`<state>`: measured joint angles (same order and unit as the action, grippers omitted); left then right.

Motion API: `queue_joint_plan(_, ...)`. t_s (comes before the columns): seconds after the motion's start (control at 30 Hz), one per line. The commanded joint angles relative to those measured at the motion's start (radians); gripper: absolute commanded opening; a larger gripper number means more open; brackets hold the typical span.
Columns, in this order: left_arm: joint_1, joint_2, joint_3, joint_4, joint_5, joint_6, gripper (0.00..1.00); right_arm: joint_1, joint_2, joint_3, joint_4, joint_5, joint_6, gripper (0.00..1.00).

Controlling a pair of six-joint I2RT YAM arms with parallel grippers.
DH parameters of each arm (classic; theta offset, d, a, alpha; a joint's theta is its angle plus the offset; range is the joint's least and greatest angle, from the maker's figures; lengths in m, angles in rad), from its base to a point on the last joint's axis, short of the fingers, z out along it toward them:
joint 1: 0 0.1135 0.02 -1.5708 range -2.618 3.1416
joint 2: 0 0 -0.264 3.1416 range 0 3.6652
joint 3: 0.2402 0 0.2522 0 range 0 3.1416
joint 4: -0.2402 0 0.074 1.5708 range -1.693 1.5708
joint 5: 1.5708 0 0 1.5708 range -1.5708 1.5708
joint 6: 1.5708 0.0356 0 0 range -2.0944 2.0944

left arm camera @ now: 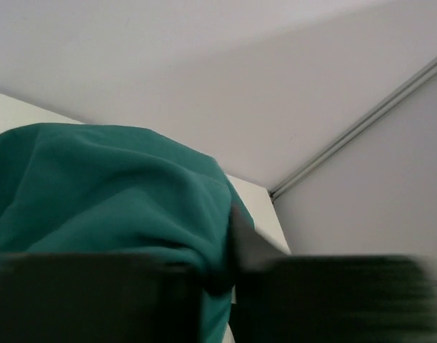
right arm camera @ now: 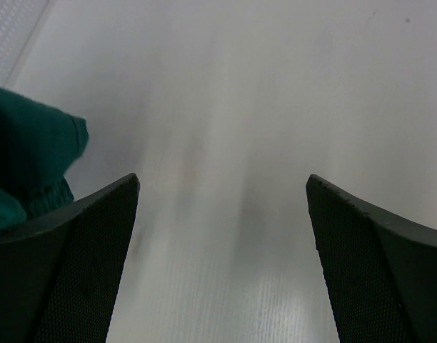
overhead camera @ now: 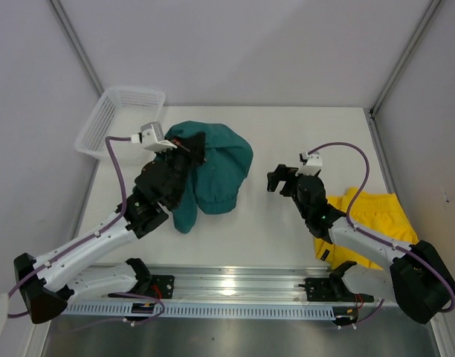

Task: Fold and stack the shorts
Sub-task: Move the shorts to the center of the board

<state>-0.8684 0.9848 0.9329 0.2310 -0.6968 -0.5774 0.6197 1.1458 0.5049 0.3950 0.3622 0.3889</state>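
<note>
The dark teal shorts hang above the table, left of the table's centre. My left gripper is shut on the teal shorts' upper left part. In the left wrist view teal cloth fills the left and runs down between the dark blurred fingers. The yellow shorts lie at the right, partly under my right arm. My right gripper is open and empty over bare table between the two pairs. In the right wrist view its fingers stand wide apart, with an edge of teal cloth at the left.
A white mesh basket stands at the table's far left corner. White enclosure walls close the back and sides. The arm bases and a metal rail run along the near edge.
</note>
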Motion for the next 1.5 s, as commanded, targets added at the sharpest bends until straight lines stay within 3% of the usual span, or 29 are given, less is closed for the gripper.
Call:
queue_joint_plan(0.0,-0.006,-0.046,0.026,0.013,-0.009,-0.024,0.61,-0.006,-0.026,-0.009,0.057,0.021,-0.001,0.99)
queue_joint_plan(0.03,-0.006,-0.048,0.032,-0.051,-0.045,-0.076,0.99,-0.008,-0.024,-0.009,0.064,0.008,-0.002,0.99)
queue_joint_plan(0.1,-0.004,-0.043,0.087,-0.293,-0.161,-0.152,0.99,-0.011,-0.011,-0.009,0.079,-0.049,-0.005,1.00)
queue_joint_plan(0.2,0.006,-0.072,0.092,-0.436,-0.245,-0.174,0.99,-0.014,0.015,-0.002,0.113,-0.156,-0.012,0.99)
queue_joint_plan(0.37,0.196,-0.081,0.126,-0.653,-0.097,-0.219,0.99,-0.017,0.093,0.041,0.137,-0.399,-0.022,0.99)
queue_joint_plan(0.6,0.239,-0.029,0.067,-0.645,0.112,-0.148,0.99,-0.011,0.262,0.181,0.013,-0.592,0.027,0.97)
queue_joint_plan(0.9,0.241,-0.054,-0.065,-0.590,0.158,-0.139,0.99,-0.012,0.089,0.049,-0.091,-0.710,0.156,0.91)
queue_joint_plan(1.13,0.239,-0.092,-0.065,-0.604,0.226,-0.101,0.99,-0.018,0.031,-0.092,0.011,-0.835,0.191,0.79)
queue_joint_plan(1.27,0.240,-0.107,-0.054,-0.642,0.255,-0.079,0.99,-0.017,0.081,-0.121,0.088,-0.879,0.215,0.70)
queue_joint_plan(1.47,0.241,-0.162,-0.045,-0.705,0.255,-0.055,0.99,0.008,0.225,-0.108,0.199,-0.902,0.257,0.66)
